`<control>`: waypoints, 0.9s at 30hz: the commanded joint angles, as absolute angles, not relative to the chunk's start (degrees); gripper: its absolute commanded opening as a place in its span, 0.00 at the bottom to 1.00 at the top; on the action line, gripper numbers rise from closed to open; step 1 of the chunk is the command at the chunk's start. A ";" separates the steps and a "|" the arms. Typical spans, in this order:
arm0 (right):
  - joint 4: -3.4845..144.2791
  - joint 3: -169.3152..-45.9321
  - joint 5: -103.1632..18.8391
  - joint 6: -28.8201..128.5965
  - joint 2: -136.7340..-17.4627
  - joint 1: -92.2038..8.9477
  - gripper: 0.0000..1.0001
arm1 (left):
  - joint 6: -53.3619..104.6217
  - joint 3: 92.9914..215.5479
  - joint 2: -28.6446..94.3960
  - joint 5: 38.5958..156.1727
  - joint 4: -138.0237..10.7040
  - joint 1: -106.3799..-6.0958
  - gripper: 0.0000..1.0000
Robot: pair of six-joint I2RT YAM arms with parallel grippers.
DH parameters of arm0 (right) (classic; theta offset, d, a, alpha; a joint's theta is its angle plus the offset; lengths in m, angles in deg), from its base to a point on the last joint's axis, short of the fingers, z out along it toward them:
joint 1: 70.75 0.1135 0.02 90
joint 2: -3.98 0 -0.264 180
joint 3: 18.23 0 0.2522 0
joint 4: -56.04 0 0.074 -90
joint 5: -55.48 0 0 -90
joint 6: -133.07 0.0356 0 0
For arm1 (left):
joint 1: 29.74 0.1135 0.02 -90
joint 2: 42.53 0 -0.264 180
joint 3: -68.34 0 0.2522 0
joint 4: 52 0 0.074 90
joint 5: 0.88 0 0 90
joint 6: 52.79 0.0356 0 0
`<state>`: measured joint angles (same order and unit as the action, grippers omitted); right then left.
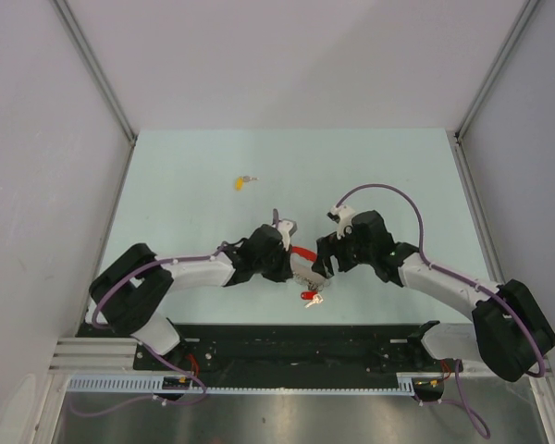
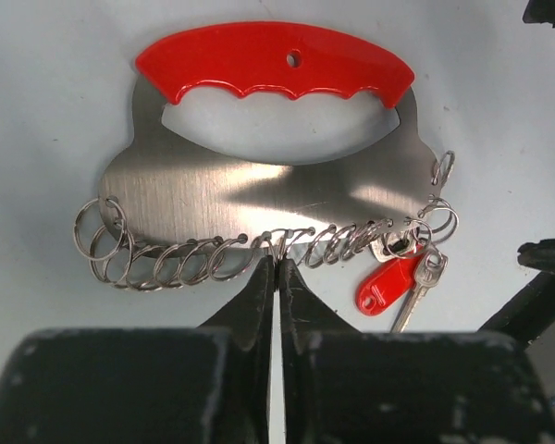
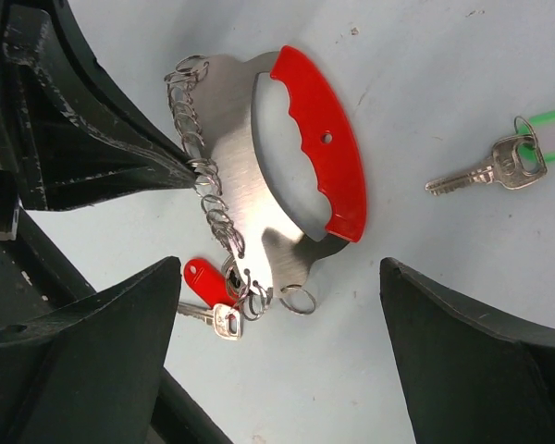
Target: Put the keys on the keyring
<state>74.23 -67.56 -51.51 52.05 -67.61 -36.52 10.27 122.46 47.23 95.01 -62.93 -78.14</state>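
Note:
The keyring (image 2: 259, 185) is a flat steel plate with a red grip (image 2: 277, 60) and a row of small split rings along its lower edge. It lies on the table between both grippers (image 1: 302, 264). My left gripper (image 2: 277, 262) is shut on one split ring near the middle of the row; its fingers also show in the right wrist view (image 3: 166, 165). My right gripper (image 3: 279, 270) is open and empty over the plate's end. The green-headed key (image 3: 495, 169) lies loose beside the plate. The yellow-headed key (image 1: 239, 182) lies apart, further back on the table.
A red tag (image 2: 387, 285) and a plain silver key (image 2: 421, 289) hang from a ring at the plate's end, also seen in the right wrist view (image 3: 202, 279). White walls with metal rails (image 1: 102, 83) stand round the table.

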 commanded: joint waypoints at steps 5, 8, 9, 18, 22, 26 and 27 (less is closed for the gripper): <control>70.77 -67.41 -54.12 50.20 -63.87 -35.95 0.91 | 17.16 123.23 37.28 90.44 -65.15 -78.43 0.00; 67.35 -67.32 -56.49 49.84 -62.82 -35.86 0.91 | 23.04 123.93 34.82 90.09 -65.32 -78.34 0.00; 66.47 -67.23 -56.75 49.93 -62.38 -35.86 0.92 | 24.54 124.46 34.29 89.74 -65.32 -78.34 0.00; 54.78 -65.48 -62.55 50.19 -57.90 -37.44 0.87 | 39.73 125.69 29.46 91.67 -65.32 -78.34 0.00; 53.37 -64.95 -64.31 50.02 -56.75 -37.62 0.84 | 44.32 126.83 27.70 94.48 -67.87 -78.17 0.00; 54.24 -65.04 -64.76 50.02 -54.56 -38.06 0.82 | 47.14 129.38 26.55 99.14 -71.38 -77.03 0.00; 54.33 -65.04 -64.76 50.19 -53.60 -38.23 0.81 | 49.06 130.60 26.38 101.75 -73.13 -76.15 0.01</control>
<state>57.35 -65.14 -62.99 50.56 -56.86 -37.65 41.37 125.15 29.13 94.49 -70.30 -77.77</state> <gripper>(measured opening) 0.825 0.010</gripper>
